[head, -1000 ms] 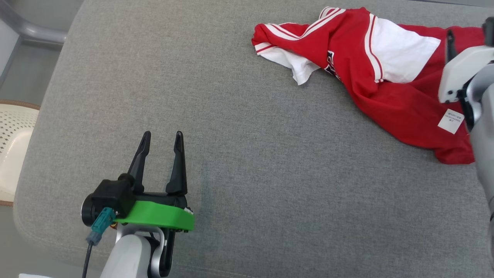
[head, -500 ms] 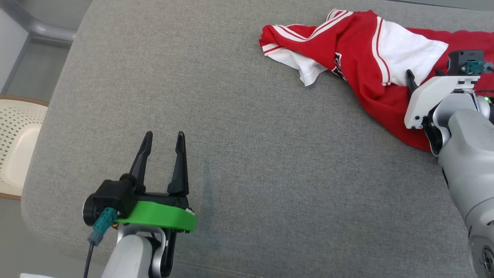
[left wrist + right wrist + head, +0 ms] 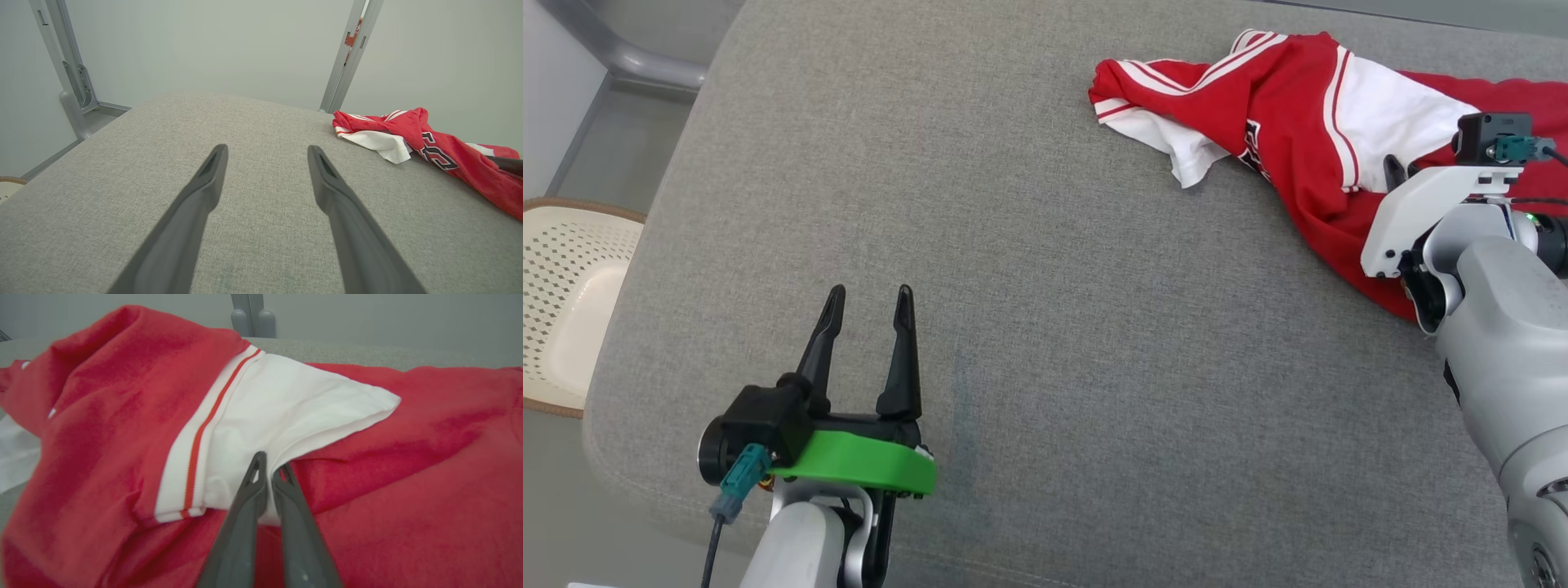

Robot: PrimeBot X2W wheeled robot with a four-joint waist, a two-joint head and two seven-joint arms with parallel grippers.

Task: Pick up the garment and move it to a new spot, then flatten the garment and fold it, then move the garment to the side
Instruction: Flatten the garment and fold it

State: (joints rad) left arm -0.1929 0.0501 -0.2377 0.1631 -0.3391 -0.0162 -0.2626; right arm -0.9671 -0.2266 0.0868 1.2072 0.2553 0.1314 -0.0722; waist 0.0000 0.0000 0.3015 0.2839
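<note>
There is one garment (image 3: pixel 1298 106), red and white, and one grey fabric-covered surface (image 3: pixel 1045 343) beneath it. Two robot hands are in view: one left hand (image 3: pixel 870 291) and one right hand (image 3: pixel 271 463). Each hand has two long dark fingers, four in all. There are two teal connectors, one by the left wrist (image 3: pixel 737 482) and one by the right wrist (image 3: pixel 1515 149). One green bracket (image 3: pixel 858 461) and one white bracket (image 3: pixel 1421 204) can be counted. Beside the surface stands one cream perforated basket (image 3: pixel 572 269). Two grey metal posts rise behind the surface, one on the left (image 3: pixel 67 73) and one on the right (image 3: pixel 352 49).
</note>
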